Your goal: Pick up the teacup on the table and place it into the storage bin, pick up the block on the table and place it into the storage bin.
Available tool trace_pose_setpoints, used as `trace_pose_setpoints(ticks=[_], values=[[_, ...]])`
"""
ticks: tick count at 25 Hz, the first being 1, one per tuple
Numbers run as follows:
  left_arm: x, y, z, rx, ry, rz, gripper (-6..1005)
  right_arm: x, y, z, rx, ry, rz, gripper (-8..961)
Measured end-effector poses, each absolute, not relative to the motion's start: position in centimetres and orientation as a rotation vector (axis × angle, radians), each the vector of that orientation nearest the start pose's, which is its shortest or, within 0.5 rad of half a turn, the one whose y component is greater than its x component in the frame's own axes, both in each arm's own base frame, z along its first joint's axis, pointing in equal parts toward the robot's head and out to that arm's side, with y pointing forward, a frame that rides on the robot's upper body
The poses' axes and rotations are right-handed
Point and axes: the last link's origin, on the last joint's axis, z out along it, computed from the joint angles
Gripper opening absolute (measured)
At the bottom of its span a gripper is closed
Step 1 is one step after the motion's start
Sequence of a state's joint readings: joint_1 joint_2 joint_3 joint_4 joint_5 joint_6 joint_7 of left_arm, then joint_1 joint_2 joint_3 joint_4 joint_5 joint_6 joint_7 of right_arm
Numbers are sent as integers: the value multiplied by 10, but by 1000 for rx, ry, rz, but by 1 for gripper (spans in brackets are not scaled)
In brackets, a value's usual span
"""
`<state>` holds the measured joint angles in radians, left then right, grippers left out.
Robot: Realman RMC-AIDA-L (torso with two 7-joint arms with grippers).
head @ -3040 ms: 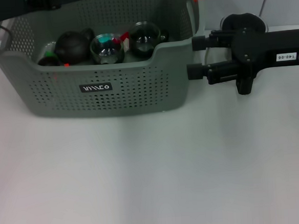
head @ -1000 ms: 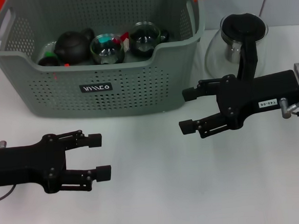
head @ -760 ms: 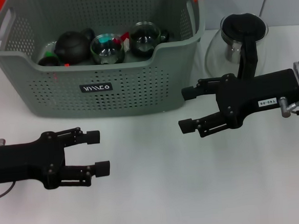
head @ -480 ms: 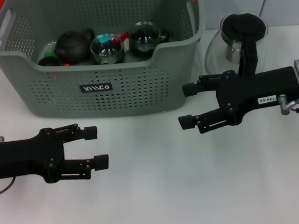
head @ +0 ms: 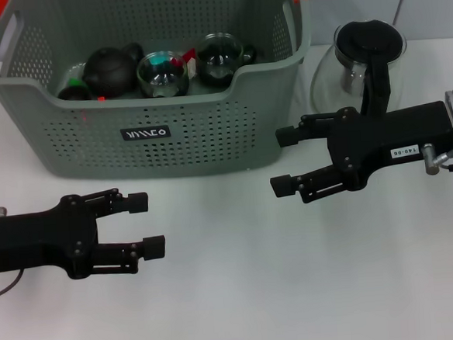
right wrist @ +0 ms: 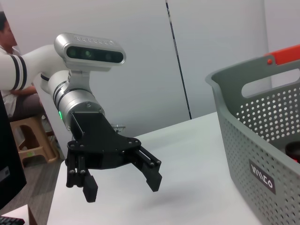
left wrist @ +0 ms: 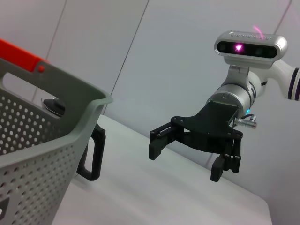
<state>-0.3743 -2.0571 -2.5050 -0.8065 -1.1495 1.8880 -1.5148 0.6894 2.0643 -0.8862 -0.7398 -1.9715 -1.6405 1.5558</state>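
Note:
The storage bin (head: 154, 132), a grey-green perforated basket with orange corner clips, stands at the back left of the white table. Inside it lie two glass teacups (head: 163, 75) (head: 219, 58) beside a dark teapot (head: 111, 69). Teal and red block pieces (head: 171, 62) show at the left cup. My left gripper (head: 146, 224) hovers open and empty in front of the bin. My right gripper (head: 283, 161) is open and empty just off the bin's right front corner. The left wrist view shows the right gripper (left wrist: 187, 161), and the right wrist view shows the left gripper (right wrist: 122, 187).
A glass pot with a black lid (head: 365, 55) stands behind my right arm, right of the bin; its black handle (left wrist: 91, 154) shows by the bin's rim (left wrist: 61, 91). A seated person (right wrist: 11, 70) and a stool are beyond the table's left side.
Three seconds ago the left arm was over the bin's back left and the right gripper was higher beside the bin. Both have come forward and down. In the last half second nothing moved.

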Motion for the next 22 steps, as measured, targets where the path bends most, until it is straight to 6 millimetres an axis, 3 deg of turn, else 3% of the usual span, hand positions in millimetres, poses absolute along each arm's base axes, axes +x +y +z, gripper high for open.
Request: trace_pose_setpoints(ticks=[22], values=[[-279,269,40,-2812,-769,-852,910,185,354,-7,-3012,452,648,945]])
